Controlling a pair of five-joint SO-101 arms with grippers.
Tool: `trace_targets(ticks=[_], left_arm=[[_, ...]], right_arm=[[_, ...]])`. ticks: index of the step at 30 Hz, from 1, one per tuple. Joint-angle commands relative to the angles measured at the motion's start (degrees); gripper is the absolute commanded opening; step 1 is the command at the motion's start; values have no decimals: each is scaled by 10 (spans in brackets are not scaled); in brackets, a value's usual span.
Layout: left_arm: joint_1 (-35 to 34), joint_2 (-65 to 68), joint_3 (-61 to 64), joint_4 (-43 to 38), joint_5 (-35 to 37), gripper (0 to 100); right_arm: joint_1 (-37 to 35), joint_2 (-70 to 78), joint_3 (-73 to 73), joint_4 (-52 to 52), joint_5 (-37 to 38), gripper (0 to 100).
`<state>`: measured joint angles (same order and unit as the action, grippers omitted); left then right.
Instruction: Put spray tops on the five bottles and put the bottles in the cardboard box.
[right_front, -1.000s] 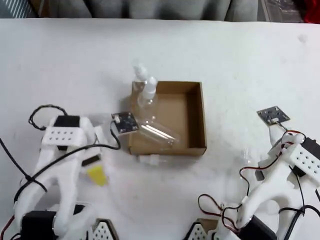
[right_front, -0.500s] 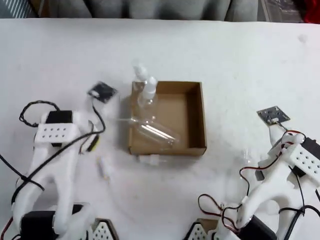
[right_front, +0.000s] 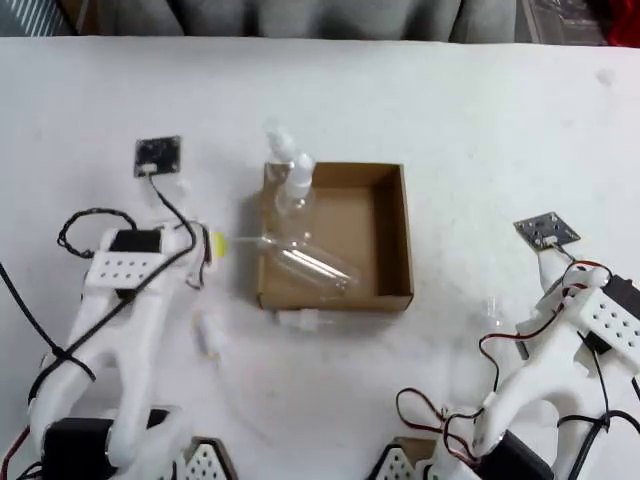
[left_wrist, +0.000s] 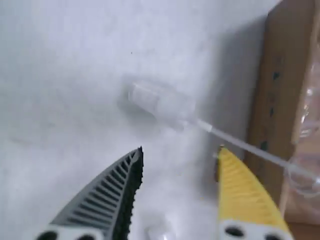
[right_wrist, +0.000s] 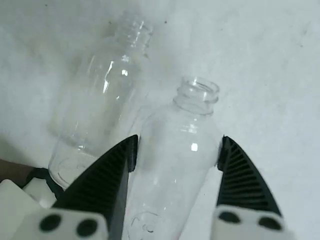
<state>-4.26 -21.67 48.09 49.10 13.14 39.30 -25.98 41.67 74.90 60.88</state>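
Your left gripper hangs open at 9 o'clock of the cardboard box. A loose spray top lies on the table beside the box wall. Your right gripper clamps an uncapped bottle, with a second bottle just beside it.

Brown cardboard box mid-frame, clear bottle lying inside, loose spray top just left, tube perhaps crossing its wall.
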Motion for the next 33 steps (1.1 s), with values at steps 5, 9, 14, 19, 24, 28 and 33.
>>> trace_targets(ticks=[5, 9, 14, 19, 24, 28, 33], left_arm=[[22, -1, -18, -36, 195, 496], [22, -1, -29, -33, 240, 448], [21, -1, -27, -27, 250, 410], [19, 24, -44, -7, 274, 411], [19, 110, -109, 35, 291, 411], [18, 133, -130, 38, 310, 409], [16, 136, -140, 39, 316, 408]], right_arm=[[-8, -18, -7, 2, 5, 169], [-8, -18, -7, 2, 6, 169], [-8, -18, -7, 2, 6, 169], [-8, -18, -7, 2, 6, 169], [-8, -18, -5, 2, 6, 169], [-8, -18, 7, -7, 6, 169], [-8, -18, 21, -35, 6, 169]])
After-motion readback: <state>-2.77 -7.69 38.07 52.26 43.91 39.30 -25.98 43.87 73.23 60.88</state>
